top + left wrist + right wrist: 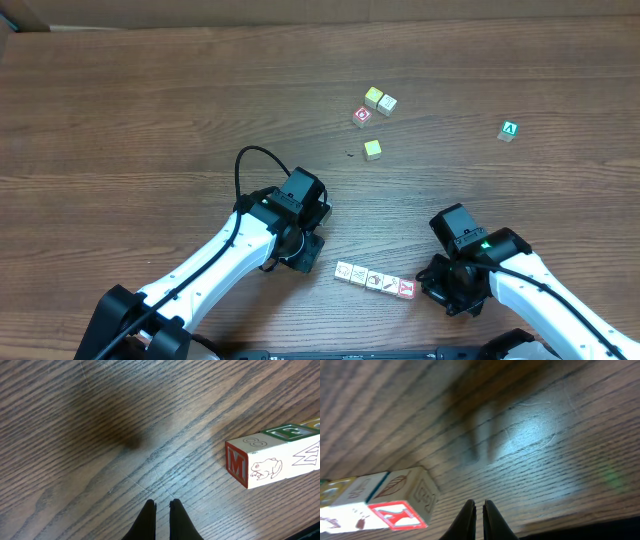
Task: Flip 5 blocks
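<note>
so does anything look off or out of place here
Nothing damaged or spilled. The row of five wooden cubes lies tidy at the near edge. Only the small green cube with a white A sits alone at the right, away from the rest.

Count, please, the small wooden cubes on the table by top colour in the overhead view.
Pale printed wooden cubes in the near row: 4
Yellow-topped cubes: 2
Whitish-topped cube: 1
Red-marked cubes: 2
Green cube: 1
Total: 10

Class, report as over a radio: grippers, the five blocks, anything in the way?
Left gripper shut, empty. Right gripper shut, empty. Five blocks in one touching row between them. Spare cubes far off, nothing blocking.
</note>
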Robot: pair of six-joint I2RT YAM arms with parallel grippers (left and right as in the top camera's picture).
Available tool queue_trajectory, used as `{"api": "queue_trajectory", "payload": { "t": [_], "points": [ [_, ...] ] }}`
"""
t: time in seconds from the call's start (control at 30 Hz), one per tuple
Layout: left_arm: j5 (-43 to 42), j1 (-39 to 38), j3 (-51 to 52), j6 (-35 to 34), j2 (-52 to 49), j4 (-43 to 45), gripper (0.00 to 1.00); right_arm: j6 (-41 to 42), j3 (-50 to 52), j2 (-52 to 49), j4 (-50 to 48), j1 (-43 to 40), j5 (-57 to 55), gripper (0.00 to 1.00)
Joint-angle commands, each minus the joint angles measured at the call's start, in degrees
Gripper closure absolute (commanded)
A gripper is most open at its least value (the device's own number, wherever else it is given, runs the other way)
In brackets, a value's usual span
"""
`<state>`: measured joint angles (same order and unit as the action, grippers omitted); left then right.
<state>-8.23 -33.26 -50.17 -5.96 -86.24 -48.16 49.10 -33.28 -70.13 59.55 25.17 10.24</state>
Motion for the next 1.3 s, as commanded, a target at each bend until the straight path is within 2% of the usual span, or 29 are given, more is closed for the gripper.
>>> {"api": "queue_trajectory", "payload": {
  "t": [0.0, 0.23, 0.6, 1.27],
  "points": [
    [-0.9, 0.2, -0.5, 0.8, -0.3, 0.0, 0.96, -1.7, 1.2, -1.9, -0.9, 0.3, 0.5, 0.92],
    [-1.0, 0.2, -0.5, 0.8, -0.3, 0.0, 0.96, -7.3, 1.4, -4.2, -6.2, 0.8, 4.1, 0.92],
    [-3.9, 0.2, -0.5, 1.1, -0.3, 0.2, 0.96, -6.1, 1.4, -7.7, -10.1, 7.3, 5.7, 0.93],
    [-5.2, 0.2, 0.5, 3.7, -3.7, 0.2, 0.96, -8.6, 1.4, -7.7, -12.6, 7.6, 8.4, 0.93]
  ]
}}
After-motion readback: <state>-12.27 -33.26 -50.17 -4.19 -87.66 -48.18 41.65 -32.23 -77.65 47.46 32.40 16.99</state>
